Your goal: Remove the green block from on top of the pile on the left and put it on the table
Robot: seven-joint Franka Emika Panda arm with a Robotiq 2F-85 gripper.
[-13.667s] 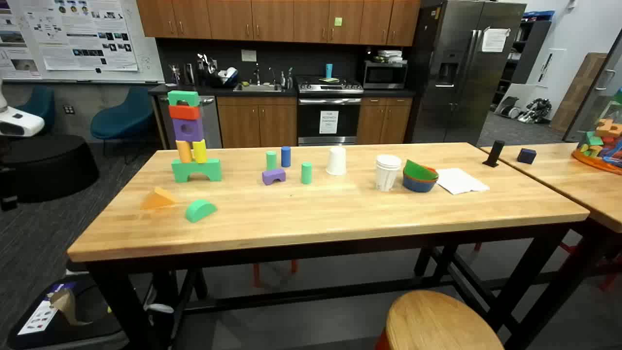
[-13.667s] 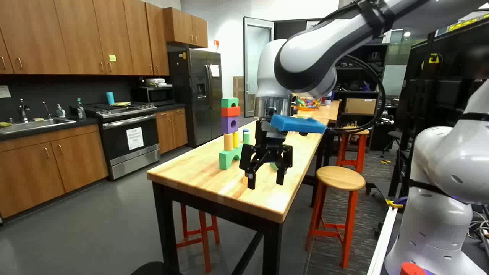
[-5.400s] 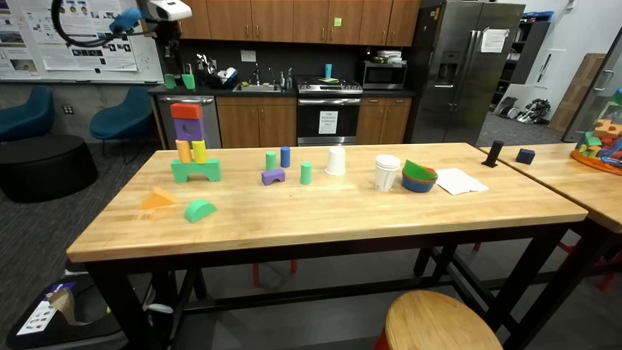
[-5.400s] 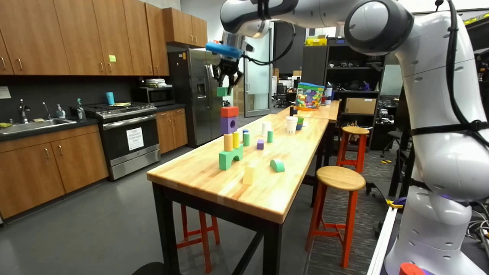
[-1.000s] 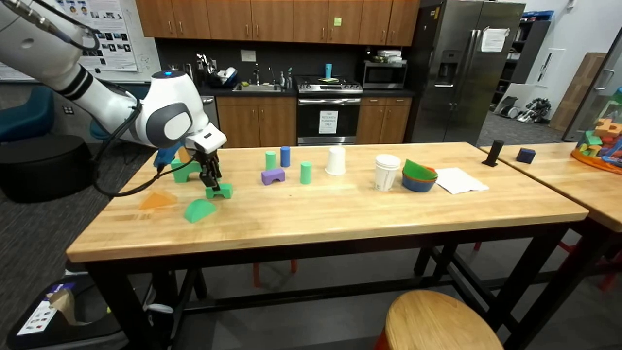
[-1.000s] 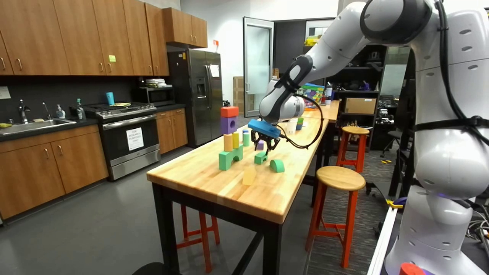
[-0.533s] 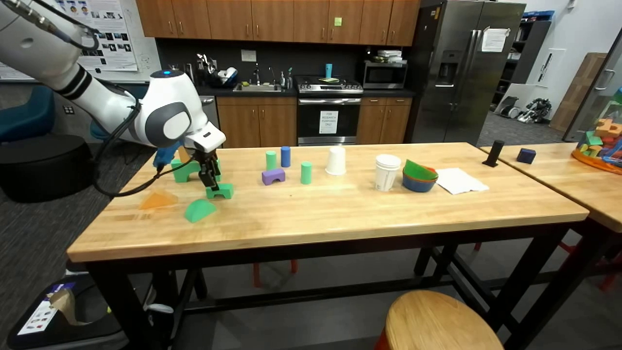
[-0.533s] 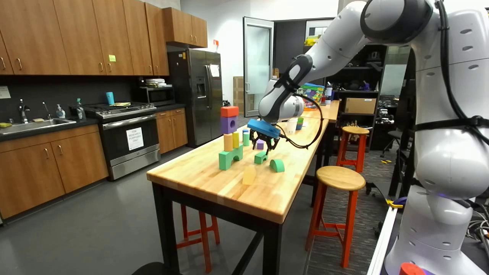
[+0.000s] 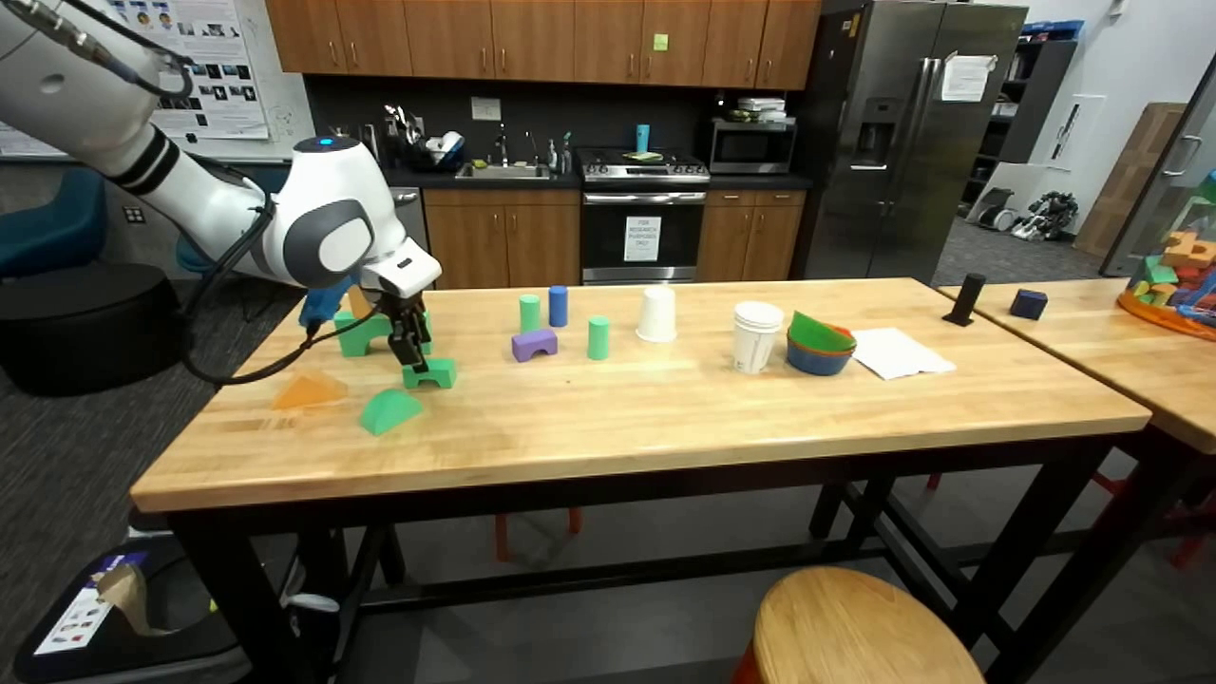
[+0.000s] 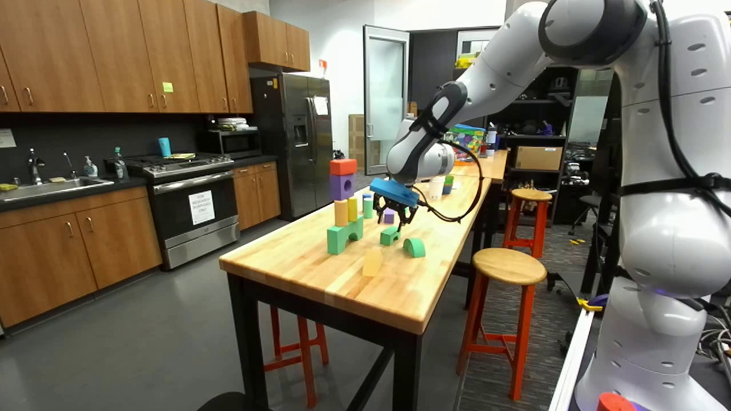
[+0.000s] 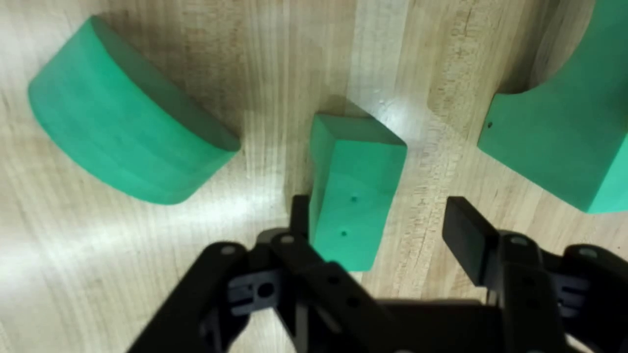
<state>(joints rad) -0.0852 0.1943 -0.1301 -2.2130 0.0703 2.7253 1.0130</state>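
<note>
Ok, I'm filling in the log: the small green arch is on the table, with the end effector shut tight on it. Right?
Not quite: the end effector is open, not shut. The wrist view shows its fingers apart, with table showing between one of them and the small green arch. It does rest on the table.

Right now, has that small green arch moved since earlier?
Yes: in an exterior view, the small green arch came down off the red block onto the table.
</note>
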